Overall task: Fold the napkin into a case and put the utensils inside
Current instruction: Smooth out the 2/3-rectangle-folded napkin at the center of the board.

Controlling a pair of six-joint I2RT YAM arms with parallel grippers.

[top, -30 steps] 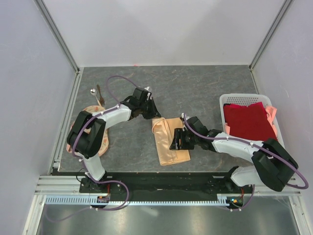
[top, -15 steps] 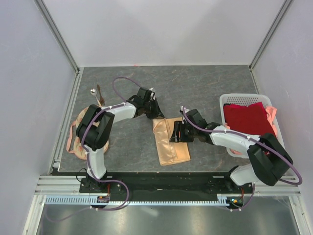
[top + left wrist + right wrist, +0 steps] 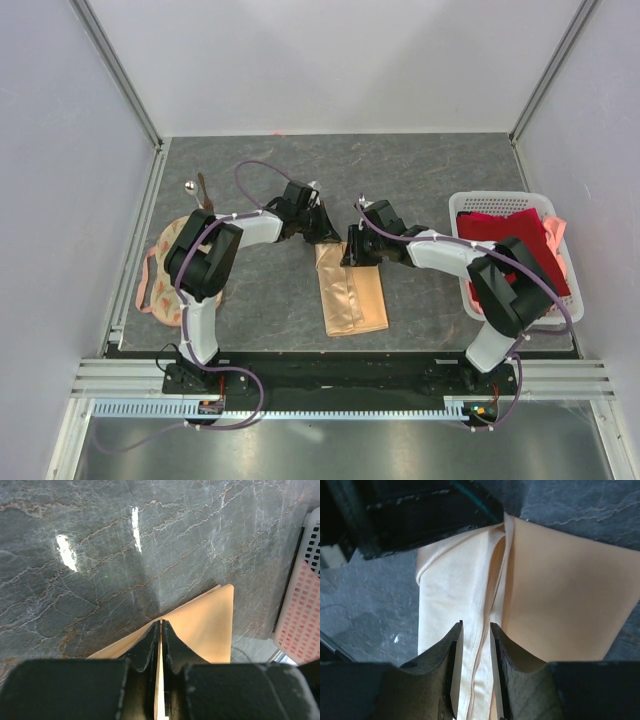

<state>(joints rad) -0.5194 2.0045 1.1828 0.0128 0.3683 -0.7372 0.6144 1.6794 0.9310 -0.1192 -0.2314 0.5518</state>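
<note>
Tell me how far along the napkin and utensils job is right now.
Partly done. The napkin already lies folded into a narrow oblong. In hand: the left gripper is shut on its far corner, and the right gripper straddles a raised fold, though it is unclear whether it has gripped. Left to do: the spoon and brown stick lie off at the far left, not yet inside.

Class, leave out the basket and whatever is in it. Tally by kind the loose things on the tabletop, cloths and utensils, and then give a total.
Cloths: 2 (peach napkin, round printed cloth)
Utensils: 2 (spoon, brown stick)
Total: 4
</note>
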